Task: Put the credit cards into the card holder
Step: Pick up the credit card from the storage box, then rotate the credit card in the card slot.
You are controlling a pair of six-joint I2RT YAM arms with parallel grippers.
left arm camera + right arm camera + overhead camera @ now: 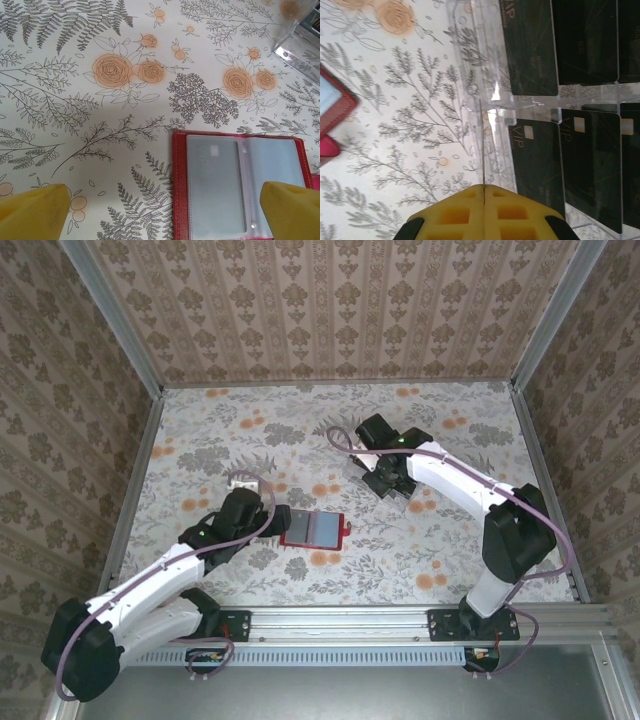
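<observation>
The right end effector (484, 190) is pinching a credit card (482, 145) edge-on. Such a thin grip may be slipping before reaching the open card holder (313, 528) at the table's centre, beside the wide left end effector (164, 212).

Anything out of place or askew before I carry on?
Nothing stands out. The card holder lies open and flat, the credit cards sit in the clear tray, and the right gripper pinches a card edge-on.

Left arm reaches forward; left gripper (268, 508) jaws spread fully apart. Right arm bends inward; right gripper (484, 200) jaws clamp a credit card (482, 145) edge-on.
</observation>
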